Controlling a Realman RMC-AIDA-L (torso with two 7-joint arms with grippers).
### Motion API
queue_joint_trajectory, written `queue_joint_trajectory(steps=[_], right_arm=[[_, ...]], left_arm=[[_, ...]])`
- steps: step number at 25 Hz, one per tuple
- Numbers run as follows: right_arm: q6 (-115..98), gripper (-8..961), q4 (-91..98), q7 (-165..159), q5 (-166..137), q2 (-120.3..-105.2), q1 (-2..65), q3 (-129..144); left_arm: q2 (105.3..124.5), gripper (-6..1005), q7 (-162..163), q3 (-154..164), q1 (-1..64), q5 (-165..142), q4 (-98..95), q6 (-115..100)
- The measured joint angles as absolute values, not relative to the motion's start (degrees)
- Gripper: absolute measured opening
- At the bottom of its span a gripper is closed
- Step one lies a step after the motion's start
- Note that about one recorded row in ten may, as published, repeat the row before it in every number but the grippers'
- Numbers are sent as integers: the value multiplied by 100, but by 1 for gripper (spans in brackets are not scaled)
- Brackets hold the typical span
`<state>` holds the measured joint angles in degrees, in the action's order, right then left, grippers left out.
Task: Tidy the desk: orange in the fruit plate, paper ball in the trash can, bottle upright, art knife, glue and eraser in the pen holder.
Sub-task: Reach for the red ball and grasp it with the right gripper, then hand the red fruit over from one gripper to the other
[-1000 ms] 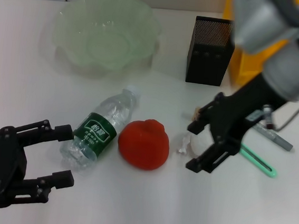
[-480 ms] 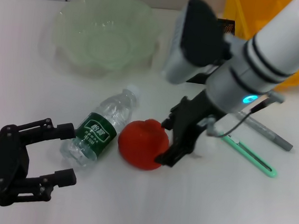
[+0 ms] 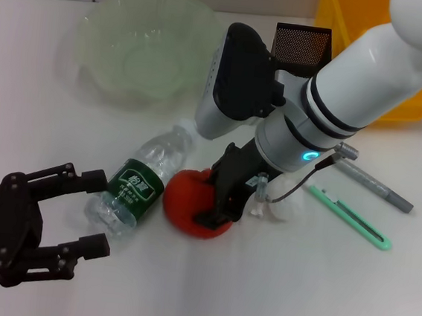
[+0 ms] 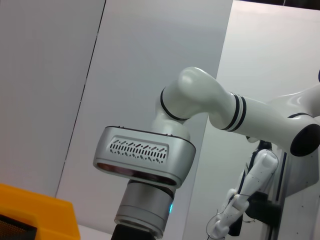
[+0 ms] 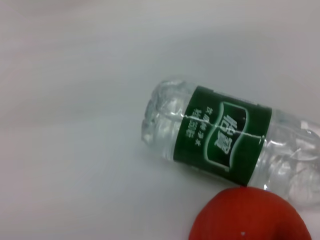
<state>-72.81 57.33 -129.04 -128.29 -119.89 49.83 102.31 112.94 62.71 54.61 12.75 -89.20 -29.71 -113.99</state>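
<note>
The right gripper (image 3: 218,196), black-fingered and carried on a thick white and grey arm, is seen lowered over the far right side of the red-orange, matte-skinned round orange (image 3: 188,204). Its fingers (image 3: 226,176) are set against the fruit, but whether they are closed on it cannot be told. The orange rests on the white desk (image 3: 273,291), just beside the clear plastic water bottle with a green wrap label (image 3: 139,185), which lies on its side with its white cap pointed away from the robot. In the right wrist view the bottle (image 5: 227,135) and the top of the orange (image 5: 250,215) are shown close together.

Just to the right of the gripper a crumpled white paper ball (image 3: 281,207) is seen, and beyond it a mint-green art knife (image 3: 351,218) and a grey pen-shaped stick (image 3: 376,185) lie on the desk. Behind the arm the black mesh pen holder (image 3: 301,41) and the bright yellow trash can (image 3: 337,13) are partly hidden. The wide pale green scalloped fruit plate (image 3: 143,47) stands at the far left.

The left gripper (image 3: 78,212), black, is held wide open near the bottle's base, gripping nothing.
</note>
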Motion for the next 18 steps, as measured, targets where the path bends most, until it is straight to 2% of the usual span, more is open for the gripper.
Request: queue_joint_trajectory(steps=[5,11,18], right_arm=[[-7325,477,5738,-12960,-12809,-11989,5067,10209],[-7769,278,5982,-12971,-12841,-11957,5112,10114],[-9111,239,7330,-12938,-13343,-11929,5249,8300]], left_arm=[[11294,797,6280,5421,1274,-8921,-2970,-11399],[11284,797,6273,5300,1236,-8920,-2970,-11399],[11276,797,6246,5287,1191,-8919,-2971,-11400]])
